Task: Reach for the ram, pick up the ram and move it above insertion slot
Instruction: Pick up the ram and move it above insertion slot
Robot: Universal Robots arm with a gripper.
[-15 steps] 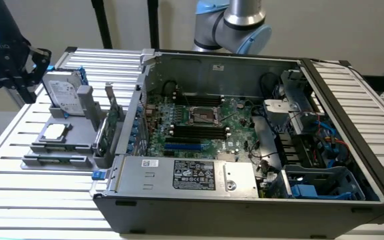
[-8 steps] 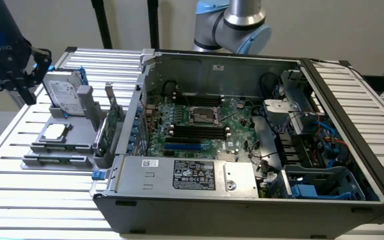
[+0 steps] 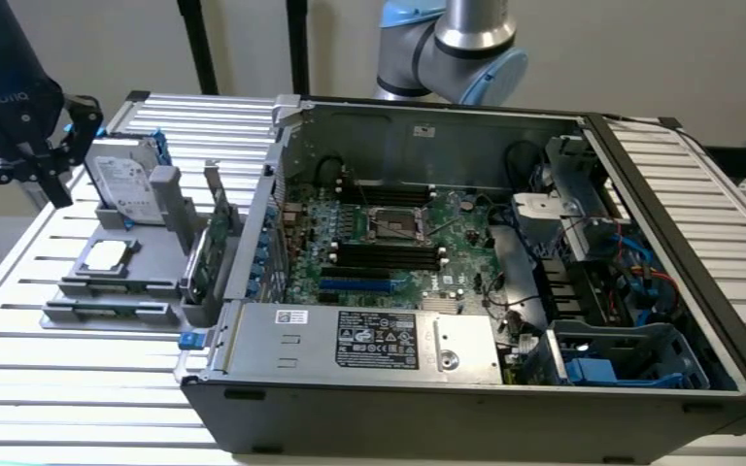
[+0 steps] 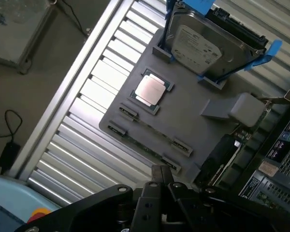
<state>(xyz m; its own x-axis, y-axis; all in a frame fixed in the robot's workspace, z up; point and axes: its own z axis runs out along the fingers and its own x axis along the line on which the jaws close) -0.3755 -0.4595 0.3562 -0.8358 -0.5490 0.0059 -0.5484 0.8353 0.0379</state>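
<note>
Slatted silver metal surface [image 3: 50,388], ribs running crosswise; open dark computer case [image 3: 477,398] standing directly on it; grey holder tray [image 4: 183,121] lying flat on the slats, just beside the case, at the exterior view's left of it

Gripper [image 3: 47,160] beside the upright hard drive [image 3: 127,184] — ram [image 3: 108,309] on edge in gray holder [image 3: 88,283]

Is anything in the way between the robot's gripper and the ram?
Nothing visible. The gripper hangs near the grey holder, and the ram lies uncovered in its slot. The hard drive and the silver chip sit elsewhere on the holder, not over the ram.
</note>
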